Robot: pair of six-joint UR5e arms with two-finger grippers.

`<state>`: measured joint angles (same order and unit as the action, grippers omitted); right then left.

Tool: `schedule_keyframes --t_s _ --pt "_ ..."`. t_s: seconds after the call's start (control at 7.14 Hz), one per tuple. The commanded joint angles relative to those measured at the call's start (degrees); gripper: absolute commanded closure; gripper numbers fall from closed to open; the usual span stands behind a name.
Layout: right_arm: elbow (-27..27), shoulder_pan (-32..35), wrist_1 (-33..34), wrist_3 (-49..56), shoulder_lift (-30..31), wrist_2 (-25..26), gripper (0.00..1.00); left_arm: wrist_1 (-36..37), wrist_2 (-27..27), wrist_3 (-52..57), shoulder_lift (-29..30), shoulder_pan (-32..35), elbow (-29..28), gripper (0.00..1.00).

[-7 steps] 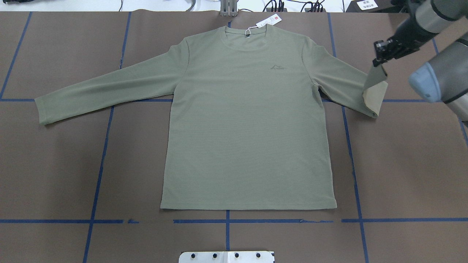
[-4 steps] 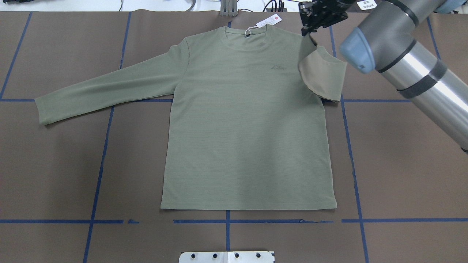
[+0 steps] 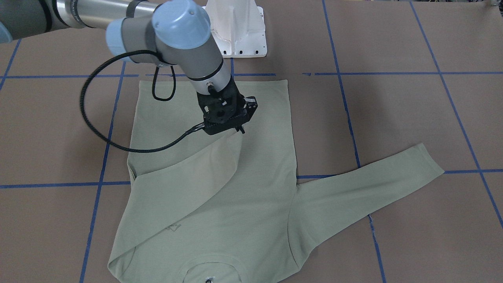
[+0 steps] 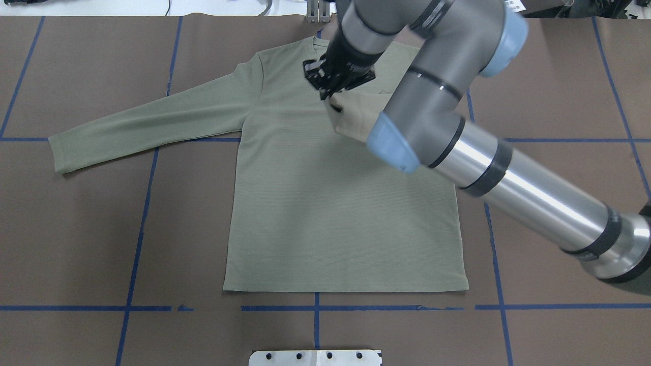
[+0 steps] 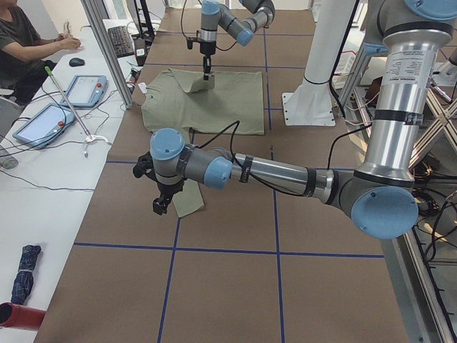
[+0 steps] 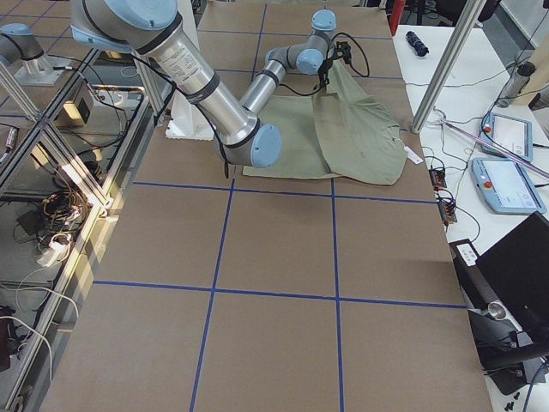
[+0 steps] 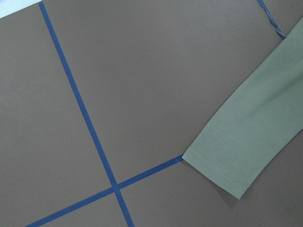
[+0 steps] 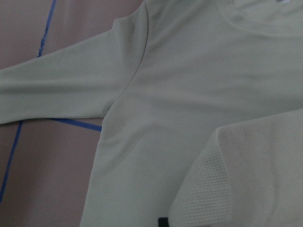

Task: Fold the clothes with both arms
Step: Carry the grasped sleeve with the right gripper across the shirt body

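The shirt (image 4: pixel 346 213) lies spread on the table (image 4: pixel 76 244). The right gripper (image 3: pixel 239 130) hangs over its middle, pinching the end of one sleeve (image 3: pixel 184 188), which trails from the gripper back across the chest to its shoulder. The other sleeve (image 4: pixel 152 122) stretches away from that gripper, its end near the left gripper (image 5: pixel 161 206). The pedestal base (image 3: pixel 239 31) stands past the hem.

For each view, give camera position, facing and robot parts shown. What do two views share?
Front-facing: across table, facing robot; right gripper holds shirt.
Overhead: behind robot, looking down; right arm shows.
Exterior left: table's left end; left gripper near.
Exterior right: table's right end; right arm near.
Left wrist: down onto free cuff; no robot.
Right wrist: down onto shirt.
Shared: front-facing and overhead show the gripped sleeve.
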<state>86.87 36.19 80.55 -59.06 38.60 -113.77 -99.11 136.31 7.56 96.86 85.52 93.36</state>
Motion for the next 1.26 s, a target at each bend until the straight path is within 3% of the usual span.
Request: schedule_keyframes --t_s 0.0,0.28,0.42,0.7,0.84,0.98,1.12 --pt "-1.53 -6.72 -1.79 -1.23 0.16 8.35 1.0 -0.03 0.0 -0.26 -0.01 0.0 -0.11 0.0" --pt "-3.27 -6.83 -4.67 -1.93 -0.37 8.91 1.0 -0.03 0.0 -0.18 -0.01 -0.09 -0.29 0.0" --pt "-6.77 -6.83 -8.61 -2.02 -1.5 10.31 1.0 -0.03 0.0 -0.18 0.08 -0.09 -0.46 0.0" --pt "-13.03 -6.92 -10.32 -2.99 -6.24 12.34 1.0 -0.12 0.0 -0.18 0.08 -0.27 -0.55 0.0" --pt "-14.26 -7.09 -11.1 -3.25 -7.74 13.47 0.46 -0.12 0.0 -0.09 0.08 -0.27 -0.55 0.0" --pt "-15.58 -7.88 -13.37 -3.42 -8.1 13.66 0.0 -0.12 0.0 -0.17 0.08 -0.35 -0.46 0.0" --pt "-15.77 -8.76 -14.09 -3.69 -8.11 13.66 0.0 -0.12 0.09 -0.18 0.08 -0.44 -0.46 0.0"
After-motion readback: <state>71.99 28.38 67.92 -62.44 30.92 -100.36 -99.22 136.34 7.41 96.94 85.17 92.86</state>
